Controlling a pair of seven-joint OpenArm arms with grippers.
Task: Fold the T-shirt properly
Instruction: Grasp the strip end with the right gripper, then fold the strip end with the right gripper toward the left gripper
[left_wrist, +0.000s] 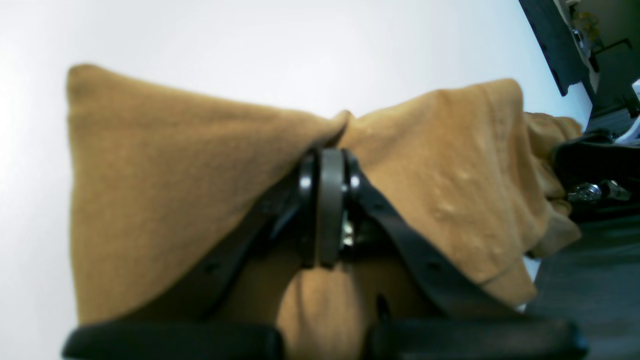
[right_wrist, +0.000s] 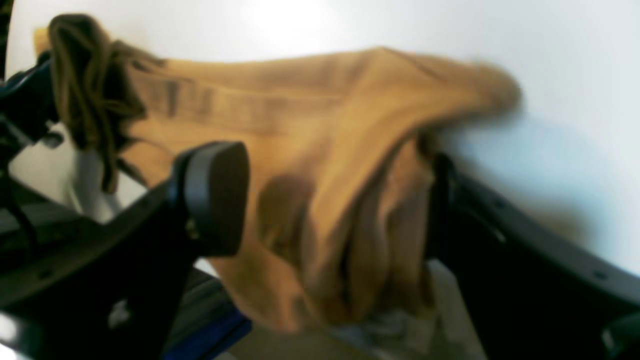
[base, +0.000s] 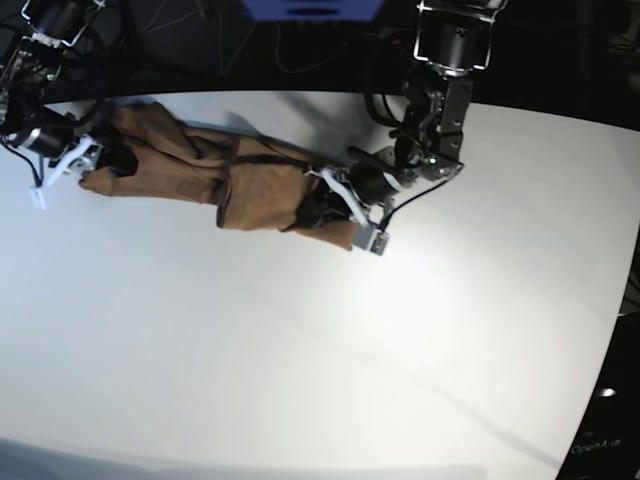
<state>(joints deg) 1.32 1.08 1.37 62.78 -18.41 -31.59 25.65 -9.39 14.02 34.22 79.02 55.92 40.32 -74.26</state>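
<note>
At the far left of the base view, the right arm's black gripper (base: 88, 160) is raised above the table at the left end of the plain tan-brown cotton T-shirt (base: 200, 170). Its wrist view shows the two dark fingers (right_wrist: 215, 195) standing wide apart with bunched cloth hanging between them; the picture is blurred, so whether the fabric touches either finger is hard to say, but nothing is pinched.

The T-shirt lies as a long, rumpled band across the far part of the smooth white table (base: 320, 350), running from that gripper rightward and slightly nearer.

At the band's right end the left arm's black gripper (base: 335, 200) is pressed into the cloth. From its wrist camera the gripper (left_wrist: 327, 200) has its jaws clamped together on a fold of the T-shirt (left_wrist: 160, 190), the fabric spreading away to both sides of the grip.
</note>
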